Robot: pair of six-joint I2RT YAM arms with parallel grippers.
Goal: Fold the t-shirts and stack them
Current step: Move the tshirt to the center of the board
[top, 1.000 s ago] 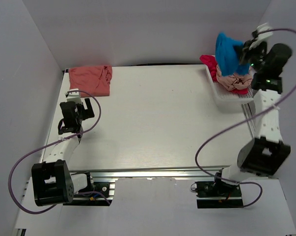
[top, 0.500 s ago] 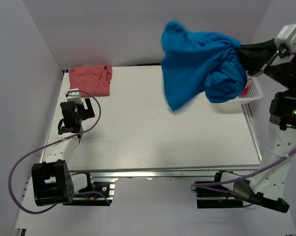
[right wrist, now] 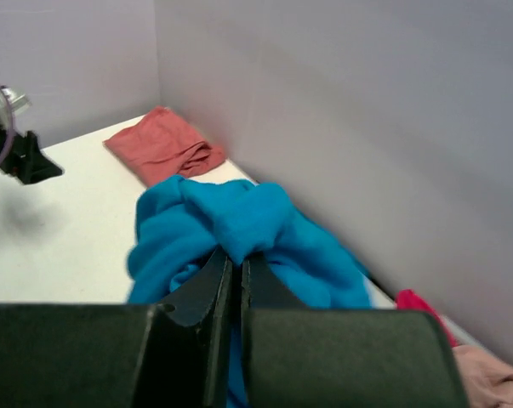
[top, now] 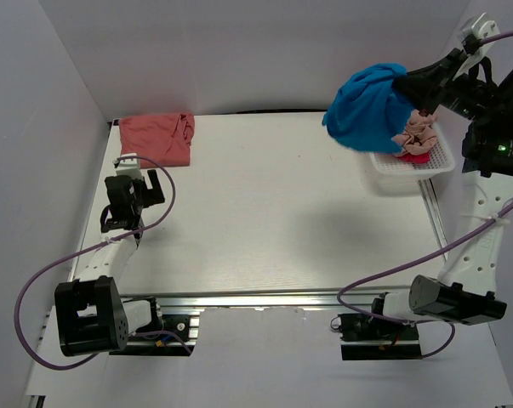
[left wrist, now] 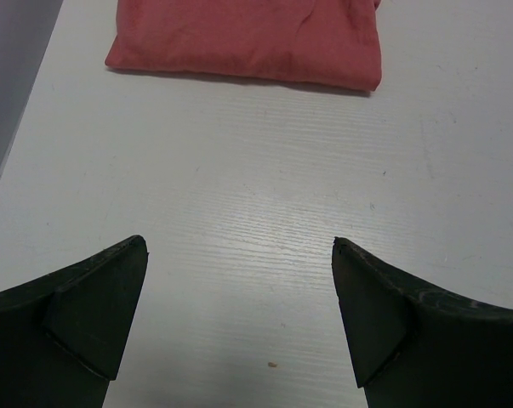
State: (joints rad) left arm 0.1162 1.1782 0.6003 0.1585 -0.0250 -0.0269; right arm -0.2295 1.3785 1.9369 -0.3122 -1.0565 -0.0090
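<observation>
White walls close in a pale table, its middle bare; at 11 o'clock lies the salmon-coral t-shirt, already folded flat. At 2 o'clock the right gripper holds its jaws pinched tight on a fold of the blue t-shirt, which hangs in the air as a rounded bundle just left of the white basket.

A second ago that shirt was only just rising over the basket; half a second ago it flared wide over the far right of the table; now it has swung back and bunched up again, so the fling has not spread it out.

In the basket the beige-pink t-shirt and the magenta-red t-shirt remain heaped and unfolded.

The left gripper has not stirred at 9 o'clock; its jaws stand wide apart over bare table, holding nothing.

By my reckoning one shirt is done and three remain; the blue one is out of the basket but must still be laid flat on the table, likely with the idle left arm catching a hem.
</observation>
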